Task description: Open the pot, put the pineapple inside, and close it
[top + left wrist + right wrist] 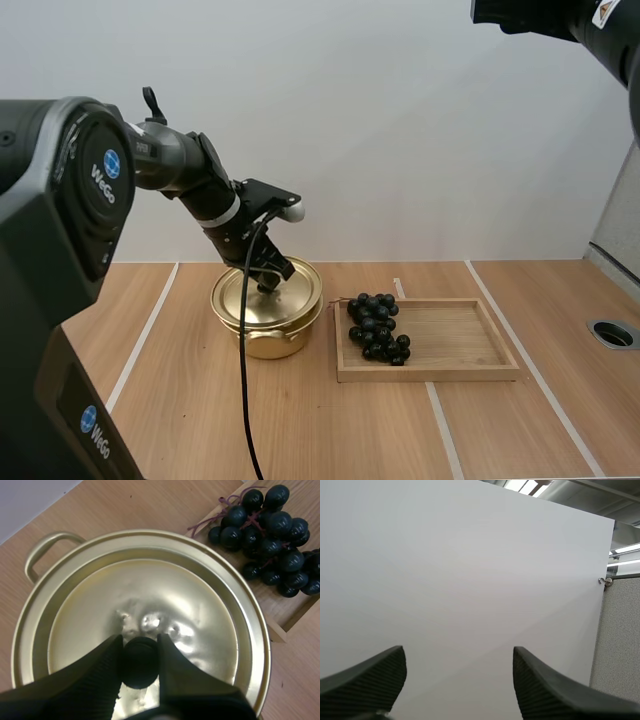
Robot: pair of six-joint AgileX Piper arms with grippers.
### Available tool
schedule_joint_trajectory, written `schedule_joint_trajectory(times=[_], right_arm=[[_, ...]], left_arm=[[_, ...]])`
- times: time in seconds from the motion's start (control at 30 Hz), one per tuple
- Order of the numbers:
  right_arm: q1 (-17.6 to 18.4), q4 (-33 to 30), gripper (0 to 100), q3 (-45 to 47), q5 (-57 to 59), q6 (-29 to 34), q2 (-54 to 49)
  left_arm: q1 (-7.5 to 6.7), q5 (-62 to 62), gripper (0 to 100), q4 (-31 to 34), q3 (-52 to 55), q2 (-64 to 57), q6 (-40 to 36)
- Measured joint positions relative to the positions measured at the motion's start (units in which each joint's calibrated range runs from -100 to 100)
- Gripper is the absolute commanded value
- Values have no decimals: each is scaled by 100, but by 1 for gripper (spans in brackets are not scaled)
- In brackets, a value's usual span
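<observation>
Left wrist view: your left tool [140, 647] pinches the lid knob [139, 666]. The lid is held just above the pot, grapes [270, 535] wait beside the pot, and your right tool [457, 655] is spread, empty.

- The pot [268, 338] is shiny gold, and its lid [150, 595] is the same gold with pale glints near the middle.
- The knob [140, 666] on the lid is black.
- The grapes [377, 328] to the right of the pot are blue-black, on a reddish-purple stem.
- The tray [470, 340] is pale wood with a fine grain.
- The table [330, 430] is light brown wood grain, crossed by white tape lines [150, 335].
- The left gripper [140, 641] and the right gripper [459, 652] are black, with ribbed faces.
</observation>
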Motion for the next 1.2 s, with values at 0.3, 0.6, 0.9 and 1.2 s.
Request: schedule_joint_trajectory(times=[0.3,0.6,0.9,1.2], right_arm=[[0,0,100,0,0,0,0],[0,0,100,0,0,0,0],[0,0,100,0,0,0,0],[0,0,100,0,90,0,0]], left_arm=[[0,0,0,0,0,0,56],[0,150,0,0,0,33,65],[0,91,0,-34,-47,420,100],[0,-342,0,-69,-23,473,109]])
